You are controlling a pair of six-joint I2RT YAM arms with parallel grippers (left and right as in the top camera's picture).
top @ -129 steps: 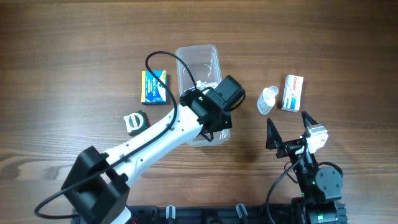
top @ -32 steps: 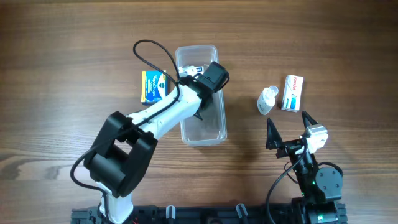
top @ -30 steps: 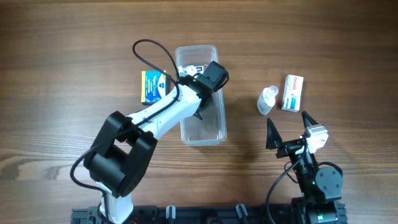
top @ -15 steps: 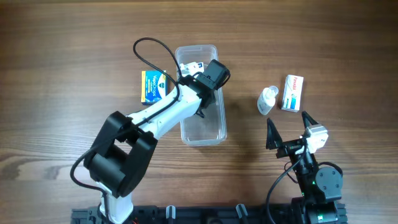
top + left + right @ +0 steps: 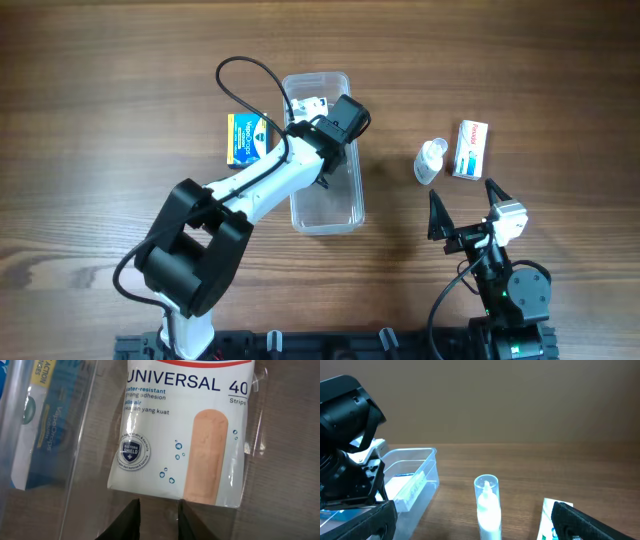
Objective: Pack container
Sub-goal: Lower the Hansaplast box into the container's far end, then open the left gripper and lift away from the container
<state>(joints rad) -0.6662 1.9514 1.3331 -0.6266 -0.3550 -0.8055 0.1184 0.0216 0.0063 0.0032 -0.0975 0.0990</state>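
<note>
Logged container (image 5: 330, 200) mid-table, long side running away from robot base, with left gripper (image 5: 159, 522) reaching into its far end, fingertips slightly parted and clasping nothing, just short of white plaster box (image 5: 185, 435) lying flat on container floor. Noted blue-yellow box (image 5: 247, 138) outside container wall on left, touching or just beside, cannot tell. Marked right gripper (image 5: 464, 195) spread wide and empty, well apart from container, near small clear bottle (image 5: 430, 160) and white box (image 5: 470, 148).

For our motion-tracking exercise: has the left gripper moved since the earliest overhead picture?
Yes. The left gripper went up-frame along the container, toward its far end.
</note>
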